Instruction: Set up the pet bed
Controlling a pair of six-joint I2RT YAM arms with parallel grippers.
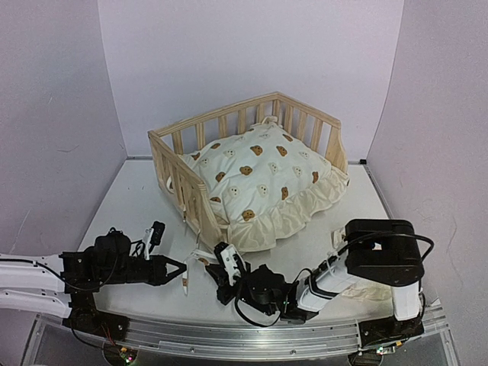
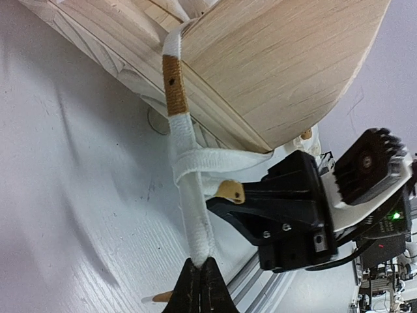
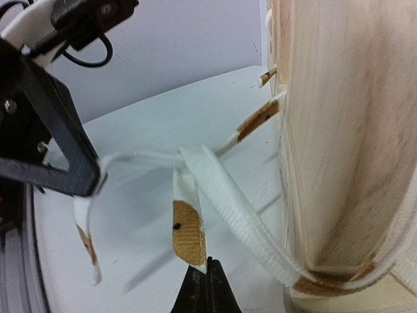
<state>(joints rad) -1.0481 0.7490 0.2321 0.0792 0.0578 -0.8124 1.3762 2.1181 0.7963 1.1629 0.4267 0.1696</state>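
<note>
Light pine slatted pet bed (image 1: 204,213) stands on the white table (image 1: 130,206), cream bear-print cushion (image 1: 259,179) already inside; at the bed's near corner, left gripper (image 2: 199,277) and right gripper (image 3: 207,277) each pinch a white fabric tie (image 2: 189,195), jaws pressed together; the knot looks unfinished.

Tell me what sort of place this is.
Probably a robot lab test cell, not a home: a white table boxed in by plain pale walls, a left arm and right arm mounted on an aluminium rail at its near edge, and a wooden pet bed as the prop.
</note>
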